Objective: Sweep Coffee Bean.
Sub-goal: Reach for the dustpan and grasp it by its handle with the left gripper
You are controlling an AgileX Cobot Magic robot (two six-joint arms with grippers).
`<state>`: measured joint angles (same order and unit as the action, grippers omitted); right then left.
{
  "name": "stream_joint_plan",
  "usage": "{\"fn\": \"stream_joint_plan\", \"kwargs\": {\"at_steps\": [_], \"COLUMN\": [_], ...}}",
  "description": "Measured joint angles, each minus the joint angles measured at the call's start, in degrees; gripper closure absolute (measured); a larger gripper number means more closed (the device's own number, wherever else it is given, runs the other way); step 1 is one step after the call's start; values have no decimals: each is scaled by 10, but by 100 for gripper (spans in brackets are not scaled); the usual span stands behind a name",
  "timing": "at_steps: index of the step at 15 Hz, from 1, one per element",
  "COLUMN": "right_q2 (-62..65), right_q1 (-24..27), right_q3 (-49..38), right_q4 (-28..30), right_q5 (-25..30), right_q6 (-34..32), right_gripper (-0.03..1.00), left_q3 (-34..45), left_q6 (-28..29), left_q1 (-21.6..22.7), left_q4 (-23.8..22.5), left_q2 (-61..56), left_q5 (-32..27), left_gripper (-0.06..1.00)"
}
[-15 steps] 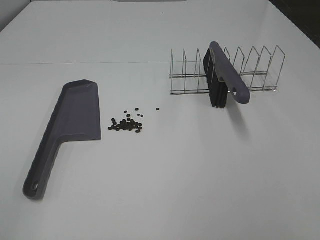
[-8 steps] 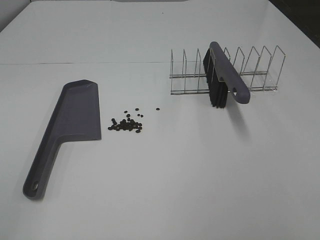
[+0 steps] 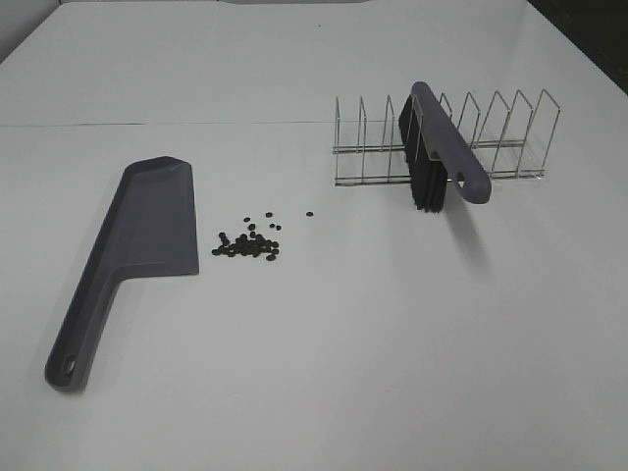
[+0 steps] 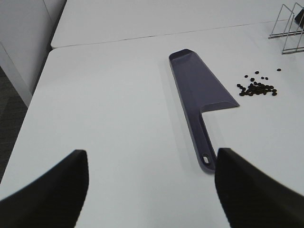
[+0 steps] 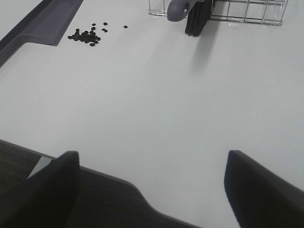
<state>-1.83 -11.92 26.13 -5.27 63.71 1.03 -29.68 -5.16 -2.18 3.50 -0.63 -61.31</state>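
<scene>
Ahead of the right gripper [image 5: 150, 159], the picture's edge cuts off the dustpan [image 5: 47, 19], wire rack [image 5: 242, 10] and brush [image 5: 195, 21]. Beyond the left gripper [image 4: 150, 154], only the wire rack's corner shows. Both grippers' fingers [image 5: 42, 190] blur.

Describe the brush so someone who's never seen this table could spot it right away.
On the white table, look to the wire rack at the far right. The brush stands in it, black bristles down, purple-grey handle sloping; it is the only thing the rack holds.
</scene>
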Motion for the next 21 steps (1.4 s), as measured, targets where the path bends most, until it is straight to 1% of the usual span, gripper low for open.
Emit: {"fn": "stream_joint_plan", "kwargs": {"at_steps": [2,4,21], "right_q2": [0,0,0], "right_q1": [0,0,0], "right_q3": [0,0,0], "right_q4": [0,0,0], "right_q5": [0,0,0], "right_q6": [0,0,0], "right_gripper": [14,12,12], "left_q3": [0,0,0], "left_q6": [0,0,0], "left_q1": [0,0,0], "left_q4": [0,0,0], "left_q2": [0,0,0], "left_q5": [0,0,0], "left_gripper": [26,26,26]}}
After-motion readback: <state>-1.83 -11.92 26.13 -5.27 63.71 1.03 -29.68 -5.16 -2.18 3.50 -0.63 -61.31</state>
